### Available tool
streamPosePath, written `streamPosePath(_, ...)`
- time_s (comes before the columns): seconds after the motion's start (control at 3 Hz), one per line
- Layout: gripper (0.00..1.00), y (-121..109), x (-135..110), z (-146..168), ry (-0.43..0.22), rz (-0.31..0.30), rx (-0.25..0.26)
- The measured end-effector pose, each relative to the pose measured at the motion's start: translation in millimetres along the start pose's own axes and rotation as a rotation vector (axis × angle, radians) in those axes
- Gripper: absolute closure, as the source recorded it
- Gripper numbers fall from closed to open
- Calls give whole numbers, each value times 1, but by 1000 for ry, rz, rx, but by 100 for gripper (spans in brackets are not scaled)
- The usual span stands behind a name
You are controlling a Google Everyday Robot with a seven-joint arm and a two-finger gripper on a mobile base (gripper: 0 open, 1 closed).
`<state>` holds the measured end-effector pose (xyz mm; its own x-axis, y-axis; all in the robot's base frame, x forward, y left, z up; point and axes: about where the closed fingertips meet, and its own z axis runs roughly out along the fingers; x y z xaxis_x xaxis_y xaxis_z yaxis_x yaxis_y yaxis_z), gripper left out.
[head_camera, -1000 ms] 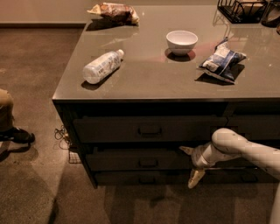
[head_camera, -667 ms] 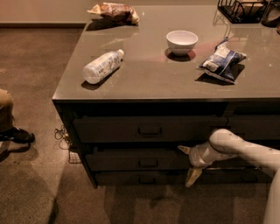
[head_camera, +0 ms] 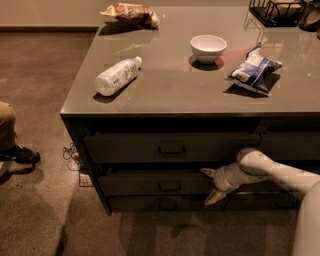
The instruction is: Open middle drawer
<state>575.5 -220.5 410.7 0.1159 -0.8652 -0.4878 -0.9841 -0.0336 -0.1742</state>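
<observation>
The white robot arm (head_camera: 280, 172) enters from the right edge, so its base is out of view, and its tool (head_camera: 210, 185) hangs in front of the dark cabinet with its two pale fingers (head_camera: 214, 198) spread apart, one above the other. The tool sits just at the right end of the middle drawer (head_camera: 150, 183), the wide dark grey-black front of medium height with a small bar handle (head_camera: 170, 186) at its centre. Shadow makes it hard to say whether that front stands out from the taller drawer front (head_camera: 130, 147) above and the thin lowest drawer front (head_camera: 150, 204) below. At the left edge a tan trouser leg and dark shoe (head_camera: 14, 150) are cut off. The grey glossy worktop (head_camera: 170, 95) stands on a brownish floor (head_camera: 40, 70). On it lie a clear plastic bottle (head_camera: 116, 76) on its side, a crumpled snack bag (head_camera: 131, 13) at the far edge and a blue-and-white packet (head_camera: 254, 70). A small white bowl (head_camera: 208, 47) stands upright near the packet. A black wire basket (head_camera: 272, 10), cropped at the top right corner, holds something pale I cannot make out.
</observation>
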Motion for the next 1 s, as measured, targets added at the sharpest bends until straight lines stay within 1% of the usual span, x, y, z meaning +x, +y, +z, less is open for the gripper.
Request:
streamPosePath(0.33, 50, 6, 2, 2, -9, 2, -9)
streamPosePath(0.67, 73, 31, -3, -6, -22, -5, -41)
streamPosePath(1.0, 96, 69, -7, -10, -46, 8, -108)
